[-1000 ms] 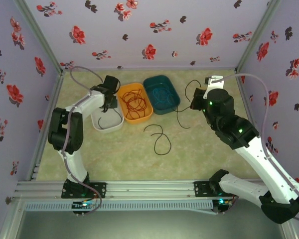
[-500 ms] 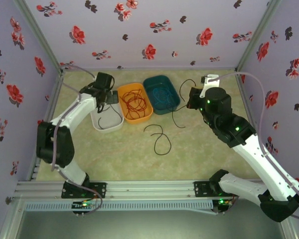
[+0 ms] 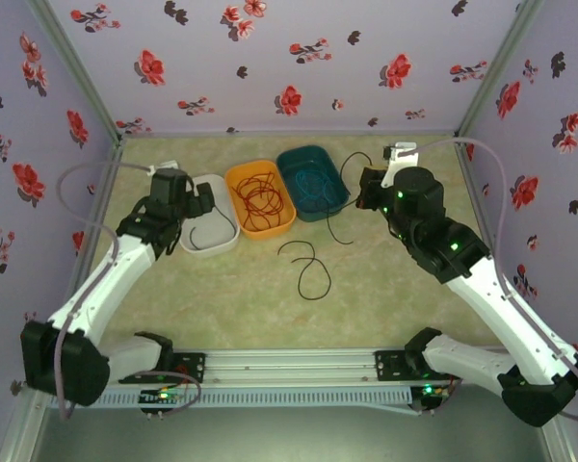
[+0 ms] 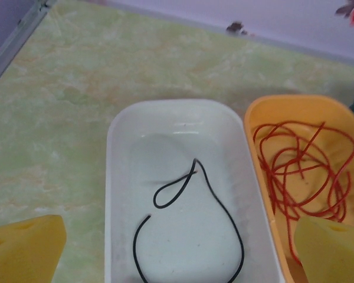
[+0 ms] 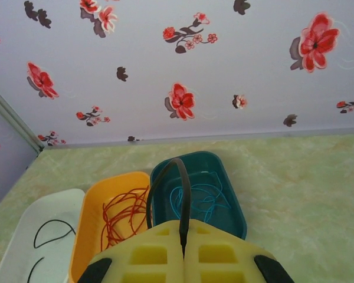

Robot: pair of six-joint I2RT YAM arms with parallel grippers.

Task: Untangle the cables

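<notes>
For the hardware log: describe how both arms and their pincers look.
The left arm and right arm have white shells with black joints. A thin grey cable loops off each wrist. Green lights glow on the right arm. The left pincer and right pincer have yellow fingers.

Red cable (image 3: 262, 200), teal cable (image 3: 311, 185), black cable (image 4: 196, 165) sit looped in separate bins (image 4: 109, 177); second black cable (image 3: 308, 296) sprawls on tabletop (image 3: 385, 298).
</notes>
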